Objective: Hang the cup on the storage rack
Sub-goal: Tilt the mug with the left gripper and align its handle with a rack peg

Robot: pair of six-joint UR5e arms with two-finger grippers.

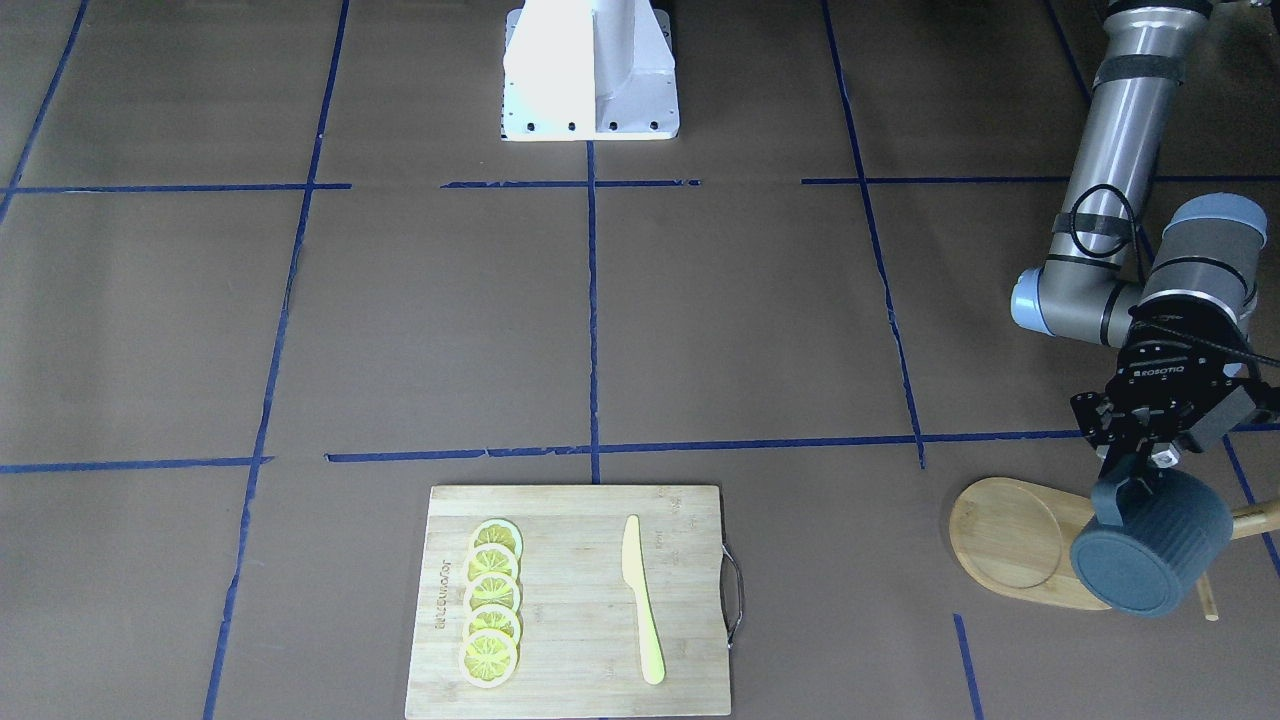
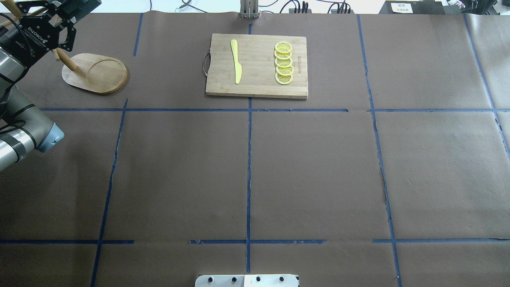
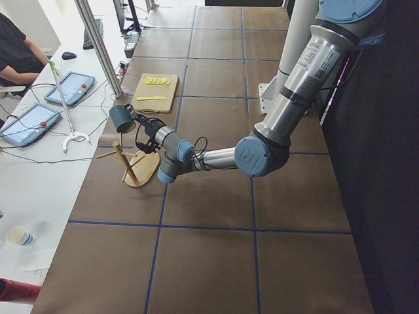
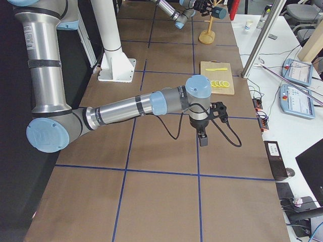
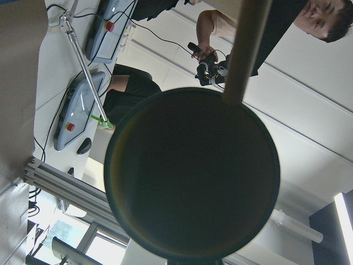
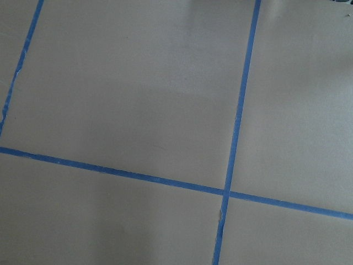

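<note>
The dark blue-grey ribbed cup (image 1: pixel 1150 545) hangs tilted from my left gripper (image 1: pixel 1132 482), which is shut on its handle. The cup is in the air over the post side of the bamboo storage rack (image 1: pixel 1005 535), whose oval base with a round recess lies on the table. A thin peg (image 1: pixel 1255 518) sticks out just behind the cup. In the left wrist view the cup's dark mouth (image 5: pixel 190 176) fills the frame, with a wooden rod (image 5: pixel 245 49) crossing its rim. The exterior left view shows the cup (image 3: pixel 121 119) above the rack (image 3: pixel 134 167). My right gripper (image 4: pixel 203 138) hovers over bare table; I cannot tell its state.
A rectangular bamboo cutting board (image 1: pixel 575 640) with several lemon slices (image 1: pixel 492 603) and a yellow knife (image 1: pixel 640 600) lies at the table's middle, on the operators' side. The white robot base (image 1: pixel 590 70) stands at the opposite edge. People sit beside the table's end (image 3: pixel 19 46).
</note>
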